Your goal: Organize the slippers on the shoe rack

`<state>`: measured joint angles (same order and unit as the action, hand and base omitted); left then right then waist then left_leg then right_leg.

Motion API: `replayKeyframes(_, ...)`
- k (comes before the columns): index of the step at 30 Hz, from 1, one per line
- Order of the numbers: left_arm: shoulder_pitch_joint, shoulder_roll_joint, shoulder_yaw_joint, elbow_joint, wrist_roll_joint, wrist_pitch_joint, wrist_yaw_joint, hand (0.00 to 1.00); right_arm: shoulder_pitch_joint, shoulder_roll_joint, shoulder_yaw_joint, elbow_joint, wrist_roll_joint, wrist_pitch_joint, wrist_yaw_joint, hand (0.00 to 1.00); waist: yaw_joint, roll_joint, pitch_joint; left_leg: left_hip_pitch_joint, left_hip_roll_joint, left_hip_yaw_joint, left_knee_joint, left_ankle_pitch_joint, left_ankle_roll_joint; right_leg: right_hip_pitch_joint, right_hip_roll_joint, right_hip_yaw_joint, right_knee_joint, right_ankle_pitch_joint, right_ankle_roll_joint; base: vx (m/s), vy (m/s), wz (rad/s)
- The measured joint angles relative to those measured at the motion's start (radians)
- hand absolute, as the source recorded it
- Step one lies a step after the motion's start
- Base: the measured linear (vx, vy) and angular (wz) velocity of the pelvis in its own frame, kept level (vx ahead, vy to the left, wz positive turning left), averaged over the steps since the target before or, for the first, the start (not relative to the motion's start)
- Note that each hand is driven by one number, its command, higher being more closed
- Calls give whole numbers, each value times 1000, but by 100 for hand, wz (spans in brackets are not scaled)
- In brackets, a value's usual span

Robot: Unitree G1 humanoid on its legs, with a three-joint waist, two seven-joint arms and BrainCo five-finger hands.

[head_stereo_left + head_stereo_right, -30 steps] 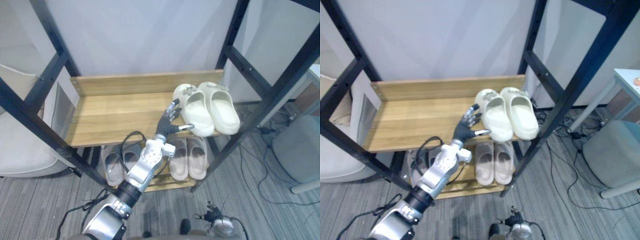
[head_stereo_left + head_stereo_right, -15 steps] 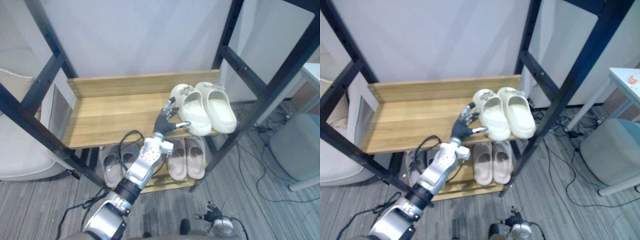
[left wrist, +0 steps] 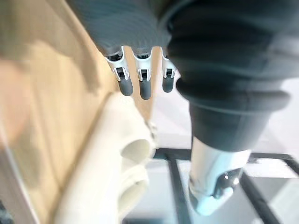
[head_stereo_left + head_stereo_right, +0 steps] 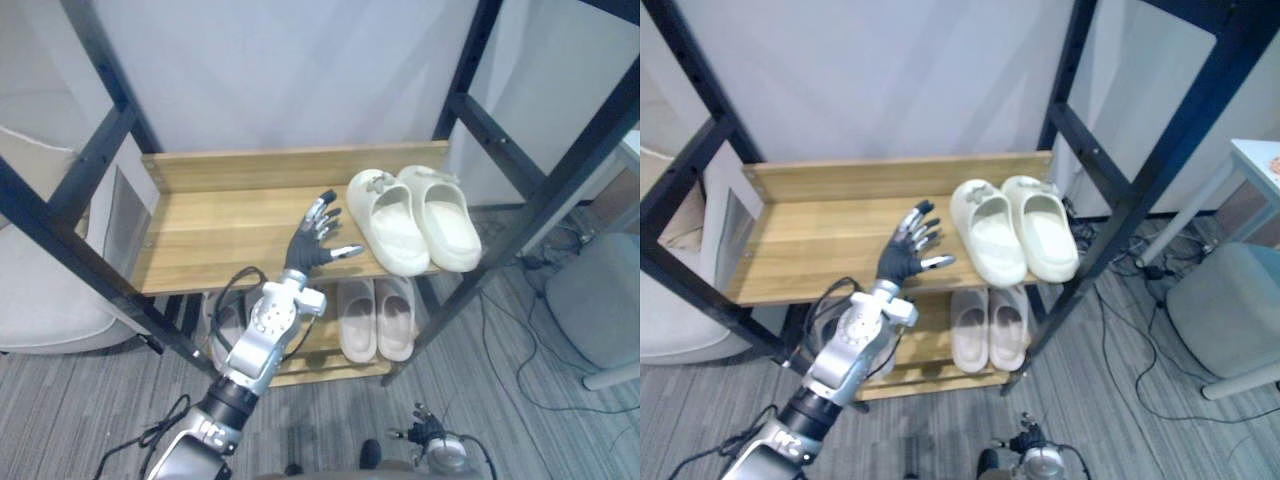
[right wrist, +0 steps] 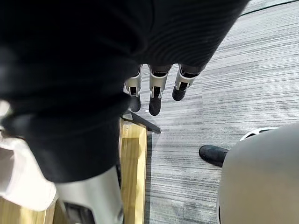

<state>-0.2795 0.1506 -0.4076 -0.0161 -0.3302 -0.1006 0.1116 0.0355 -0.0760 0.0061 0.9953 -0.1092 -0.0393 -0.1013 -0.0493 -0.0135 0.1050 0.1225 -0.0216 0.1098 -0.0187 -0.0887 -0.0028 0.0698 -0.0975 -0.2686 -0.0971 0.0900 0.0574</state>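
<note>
The left hand [image 4: 306, 249] hovers over the wooden shelf [image 4: 210, 235], fingers spread, holding nothing (right hand [image 5: 157, 92] hangs relaxed); the cream slippers [image 4: 397, 236] sit paired nearby

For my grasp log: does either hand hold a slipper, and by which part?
Nothing is held. The left hand is open beside the cream slippers, not touching; the right hand hangs open.

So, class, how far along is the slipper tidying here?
Done: the cream slippers sit side by side at the right end of the upper shelf; a beige pair lies below. In hand: nothing; the left hand is open beside them, the right hand hangs open. Left: seemingly little.
</note>
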Motion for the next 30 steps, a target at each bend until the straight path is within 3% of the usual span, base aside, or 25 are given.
replayKeyframes(6,97,38,-125,-124,-73,-5,-97,0,2,-5,10,2,-1,0,13,0,11,2,-3,1,-9,-29,1,3,6,15,-10,-30,0,-6,6,-22,6,15)
replayKeyframes(13,317,59,-179,-114,-107,-1,-189,0,3,-13,38,5,-7,-1,16,0,27,14,-11,-1,-8,-40,3,4,6,19,-9,-41,5,-12,5,-13,-4,4)
replayKeyframes(21,492,56,-69,262,-54,21,-222,0,6,-8,37,25,-8,-1,15,0,52,11,-21,0,-7,-40,9,4,6,23,-9,-43,7,-13,5,-18,0,0)
replayKeyframes(24,495,35,8,421,16,22,-210,0,6,-3,37,25,-8,-2,11,0,53,0,-25,-1,-7,-39,20,1,5,28,-9,-43,7,-13,5,-11,1,1)
replayKeyframes(30,479,-11,217,752,267,21,-109,0,10,2,25,42,-6,-12,2,0,56,-13,-34,2,-6,-38,30,0,3,35,-9,-44,6,-15,3,-39,5,-1)
